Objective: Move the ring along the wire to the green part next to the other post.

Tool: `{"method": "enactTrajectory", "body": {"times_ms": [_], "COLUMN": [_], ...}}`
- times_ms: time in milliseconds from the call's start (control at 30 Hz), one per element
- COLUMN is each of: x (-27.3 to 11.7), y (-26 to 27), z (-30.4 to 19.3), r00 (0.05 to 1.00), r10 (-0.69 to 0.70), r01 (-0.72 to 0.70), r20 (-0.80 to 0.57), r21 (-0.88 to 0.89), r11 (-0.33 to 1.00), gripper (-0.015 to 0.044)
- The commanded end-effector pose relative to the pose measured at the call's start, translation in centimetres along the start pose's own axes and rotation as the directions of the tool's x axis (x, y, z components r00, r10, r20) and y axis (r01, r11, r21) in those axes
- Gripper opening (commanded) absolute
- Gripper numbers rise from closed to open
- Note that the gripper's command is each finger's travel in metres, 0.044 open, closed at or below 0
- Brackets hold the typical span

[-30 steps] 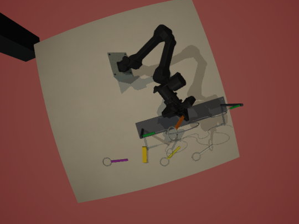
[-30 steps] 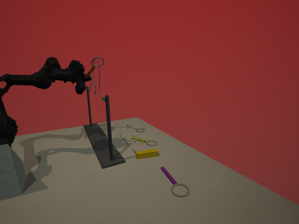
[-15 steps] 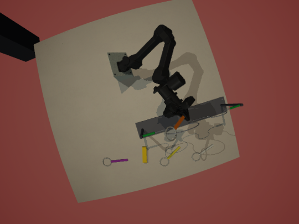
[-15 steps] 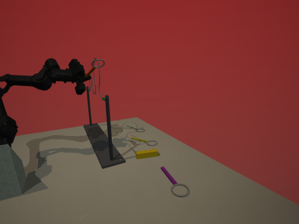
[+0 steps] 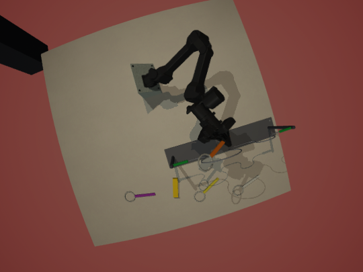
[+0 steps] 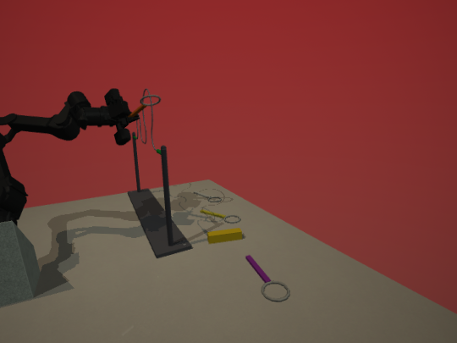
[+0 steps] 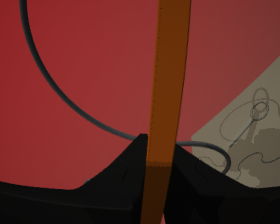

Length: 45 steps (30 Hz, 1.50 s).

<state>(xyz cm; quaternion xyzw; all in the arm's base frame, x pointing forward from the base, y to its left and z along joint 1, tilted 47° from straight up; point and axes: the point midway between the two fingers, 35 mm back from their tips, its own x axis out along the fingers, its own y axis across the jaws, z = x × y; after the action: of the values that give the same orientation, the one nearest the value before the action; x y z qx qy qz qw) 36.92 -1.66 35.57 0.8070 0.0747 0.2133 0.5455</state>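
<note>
Ring (image 5: 199,164) (image 6: 150,104) (image 7: 37,59) first, top view: it's out over the front side of the dark base plate (image 5: 250,133) (image 6: 158,227), nearer the post (image 5: 172,161) (image 6: 167,195) by the yellow block (image 5: 175,187) (image 6: 224,235) than the far post (image 5: 280,127) (image 6: 136,163). Its orange handle (image 5: 217,149) (image 6: 136,111) (image 7: 169,85) runs back to the black fingers (image 5: 226,141) (image 6: 134,118), which are clamped on it. Green bits of wire (image 5: 180,163) (image 6: 159,151) sit next to both posts, with the looping grey part (image 5: 232,155) (image 6: 151,125) between. Down on the surface (image 5: 101,116) (image 6: 296,269) (image 7: 270,82) there's a purple-handled ring (image 5: 145,195) (image 6: 258,268), the yellow block and a yellow-handled ring (image 5: 211,185) (image 6: 212,213), plus a grey-handled one (image 5: 250,181) (image 6: 203,196) (image 7: 242,132) off toward the far post's side.

Exterior view: the ring is up high, well above the near post's top, lying pretty flat at the upper end of the tilted handle. Grey wire overlaps it there, but I honestly can't tell if they touch. Both posts stand upright on the plate.

Wrist cam: the handle goes straight up the middle, pinched between the fingers. A big grey curve sweeps down the left side, and a smaller bend of wire shows just right of the handle.
</note>
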Motion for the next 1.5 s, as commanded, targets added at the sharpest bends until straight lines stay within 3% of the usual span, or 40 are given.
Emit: {"method": "enactTrajectory", "body": {"times_ms": [0, 1467], "x": [0.0, 0.0], "y": [-0.1, 1.6], "z": [0.2, 0.7], "r00": [1.0, 0.972], "r10": [0.014, 0.198], "r01": [-0.015, -0.236], "r20": [0.012, 0.129], "r21": [0.048, 0.498], "r11": [0.999, 0.834], "gripper": [-0.015, -0.015]}}
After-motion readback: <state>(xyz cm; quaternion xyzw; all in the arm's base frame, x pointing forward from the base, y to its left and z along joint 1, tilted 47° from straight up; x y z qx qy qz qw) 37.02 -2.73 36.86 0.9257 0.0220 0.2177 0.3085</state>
